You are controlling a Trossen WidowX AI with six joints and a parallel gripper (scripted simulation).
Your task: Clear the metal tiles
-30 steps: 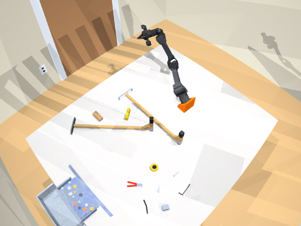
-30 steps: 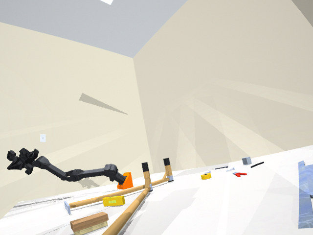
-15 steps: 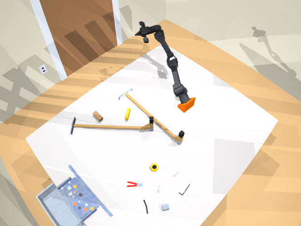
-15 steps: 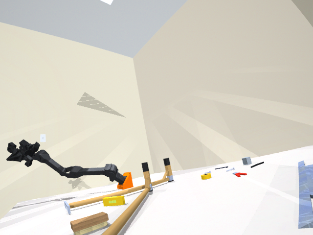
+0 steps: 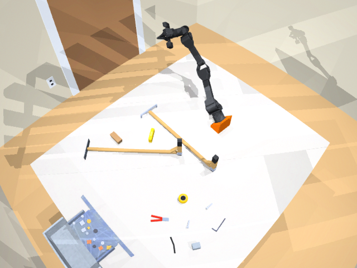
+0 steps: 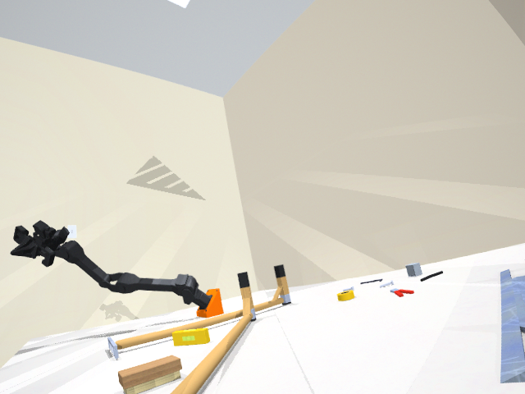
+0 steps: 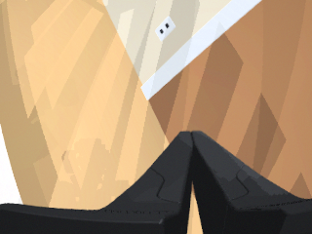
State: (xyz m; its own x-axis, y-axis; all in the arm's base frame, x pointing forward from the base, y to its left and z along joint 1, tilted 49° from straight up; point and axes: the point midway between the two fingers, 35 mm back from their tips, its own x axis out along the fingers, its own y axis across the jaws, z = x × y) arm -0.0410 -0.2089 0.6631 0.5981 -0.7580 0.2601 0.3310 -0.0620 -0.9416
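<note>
My gripper (image 5: 159, 37) (image 6: 15, 249) (image 7: 190, 140) is shut on nothing, its fingertips pressed together. It hangs high in the air past the table's far edge, facing the door and floor. A long wooden scraper (image 5: 129, 149) (image 6: 220, 347) with a dark blade (image 5: 86, 149) lies flat mid-table, far from the gripper. The steel bench plate (image 5: 106, 230) (image 6: 510, 322) lies at the near left corner with several small metal tiles (image 5: 88, 241) on it. The grey catch box (image 5: 53, 226) adjoins its end.
A second long wooden tool (image 5: 173, 132) (image 6: 169, 332) with a pale toothed head lies crossing beside the scraper. A yellow block (image 5: 151, 134), a wood block (image 5: 115, 137), a yellow tape roll (image 5: 182, 197), red pliers (image 5: 158, 217), a grey block (image 5: 196, 245) and small hardware lie about. The orange arm base (image 5: 221, 124) stands at the back.
</note>
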